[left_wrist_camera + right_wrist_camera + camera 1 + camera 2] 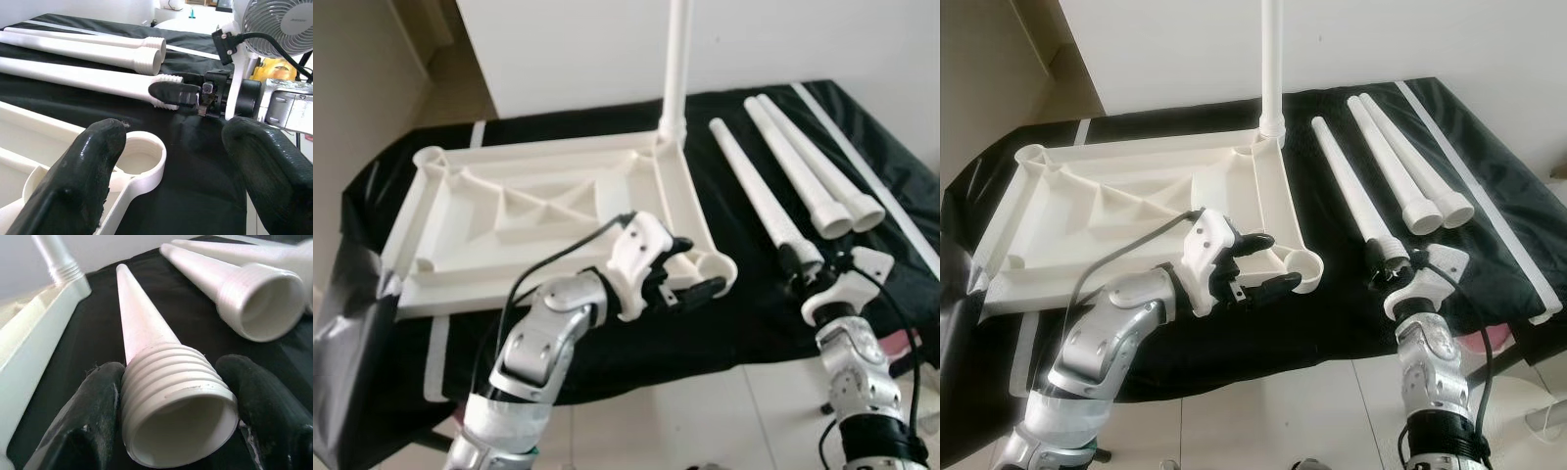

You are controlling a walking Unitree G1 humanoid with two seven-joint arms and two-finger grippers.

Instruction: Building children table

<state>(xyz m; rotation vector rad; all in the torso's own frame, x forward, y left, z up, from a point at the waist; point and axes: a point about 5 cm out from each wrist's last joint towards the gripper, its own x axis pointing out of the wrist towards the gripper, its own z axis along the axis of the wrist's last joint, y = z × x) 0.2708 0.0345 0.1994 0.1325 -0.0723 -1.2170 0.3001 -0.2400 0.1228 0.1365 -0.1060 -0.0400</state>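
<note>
- Upturned tabletop (538, 211): one leg (676, 59) upright in far-right socket; near-right socket (139, 159) empty.
- Right gripper (171, 426): fingers clasp loose leg (161, 367) at its threaded end.
- Left gripper (690, 274): fingers spread wide, holding nothing.

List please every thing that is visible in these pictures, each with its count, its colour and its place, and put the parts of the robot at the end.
Tabletop: one, white, lying underside up on the black cloth.
Screwed-in leg: one, white, standing upright in the tabletop's far right corner.
Empty corner socket: one, white, at the tabletop's near right corner.
Gripped leg: one, white, lying right of the tabletop.
Loose legs: two, white, lying side by side further right.
Black cloth: one, covering the work surface.
Fan: one, white, behind the cloth in the left wrist view.
Left gripper: black fingers open, beside the empty socket.
Right gripper: black fingers closed on the gripped leg's threaded end.
</note>
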